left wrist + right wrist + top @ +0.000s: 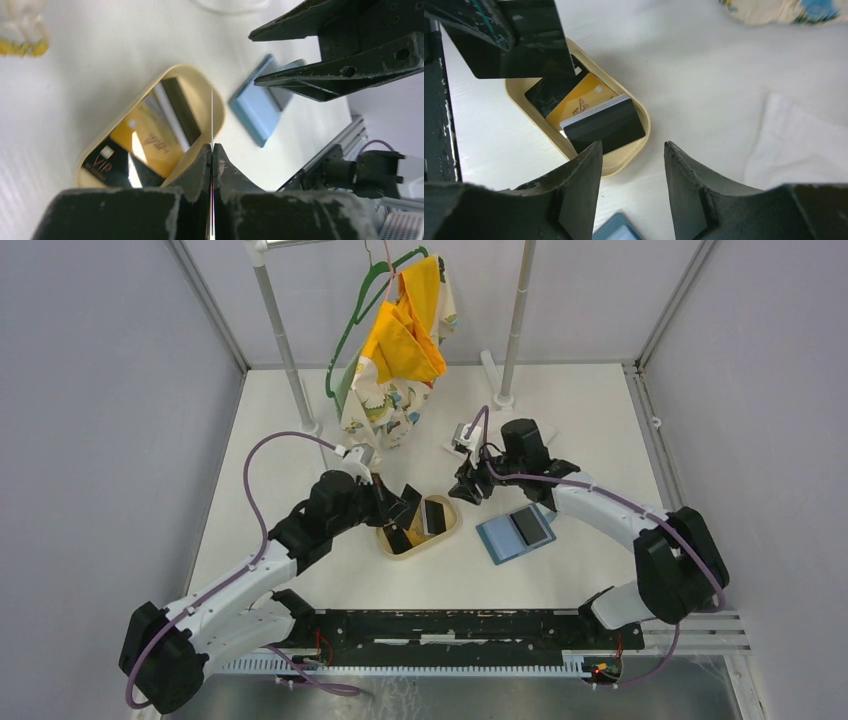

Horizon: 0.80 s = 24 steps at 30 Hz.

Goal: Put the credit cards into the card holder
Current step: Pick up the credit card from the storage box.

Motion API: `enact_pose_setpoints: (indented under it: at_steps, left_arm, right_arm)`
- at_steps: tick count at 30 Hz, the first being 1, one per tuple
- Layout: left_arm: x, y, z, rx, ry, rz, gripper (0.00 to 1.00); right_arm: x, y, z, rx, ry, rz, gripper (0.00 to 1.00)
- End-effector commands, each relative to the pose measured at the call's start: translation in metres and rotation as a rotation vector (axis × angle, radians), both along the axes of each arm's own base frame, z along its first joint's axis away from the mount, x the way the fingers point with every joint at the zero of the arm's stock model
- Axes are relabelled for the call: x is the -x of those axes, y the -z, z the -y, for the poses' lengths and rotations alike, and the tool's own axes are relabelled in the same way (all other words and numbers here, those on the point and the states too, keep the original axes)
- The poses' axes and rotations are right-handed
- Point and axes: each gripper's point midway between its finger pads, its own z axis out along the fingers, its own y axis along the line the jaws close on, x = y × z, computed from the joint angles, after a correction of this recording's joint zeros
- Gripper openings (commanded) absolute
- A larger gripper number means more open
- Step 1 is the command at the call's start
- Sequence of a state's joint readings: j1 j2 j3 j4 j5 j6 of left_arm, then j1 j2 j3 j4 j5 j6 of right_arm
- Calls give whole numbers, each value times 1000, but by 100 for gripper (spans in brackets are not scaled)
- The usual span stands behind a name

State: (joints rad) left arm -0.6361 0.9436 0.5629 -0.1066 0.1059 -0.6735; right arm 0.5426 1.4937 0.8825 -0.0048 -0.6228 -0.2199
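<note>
Credit card (519,45), black and thin, is hanging in the air over the far left rim of the tray (624,162). The left gripper (212,147) is pinching it by one edge, jaws pressing shut on it. From that wrist the card is showing only as a thin line.

A second black card (527,526) is lying flat on the blue wallet (500,540). The wallet is resting on the tabletop (450,580) just right of the tray, nearer the right edge than the left.

The tan oval tray is sitting near the middle of the tabletop. It is holding a gold card (574,102), a dark card with a pale stripe (606,127) leaning at its right end, and a black card marked VIP (107,162).

The right gripper (633,145) is hovering above the tray's right end. Its jaws are standing apart with nothing between them, and it is not touching the left gripper.

A white cloth (799,145) is lying toward the far right corner. A yellow patterned garment (400,340) is hanging on a green hanger over the far edge.
</note>
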Motion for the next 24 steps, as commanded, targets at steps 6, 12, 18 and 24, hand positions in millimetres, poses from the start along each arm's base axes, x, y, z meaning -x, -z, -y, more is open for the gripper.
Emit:
enact_pose_setpoints:
  at_steps: [6,12,18,24]
  left_arm:
    - [-9,-75,38,236,167,332,2]
    - [-13,-108,55,425,180,430,2]
    - [-15,-126,68,536,186,458,2]
    - [-15,-139,87,606,219,469,2]
  right_arm:
    - [43,-81,13,-55,-307,344,98]
    - [101,-77,0,-382,-424,131,98]
    - [79,-94,6,-507,-218,-65,93]
    - [77,-109,4,-615,-119,-217,85]
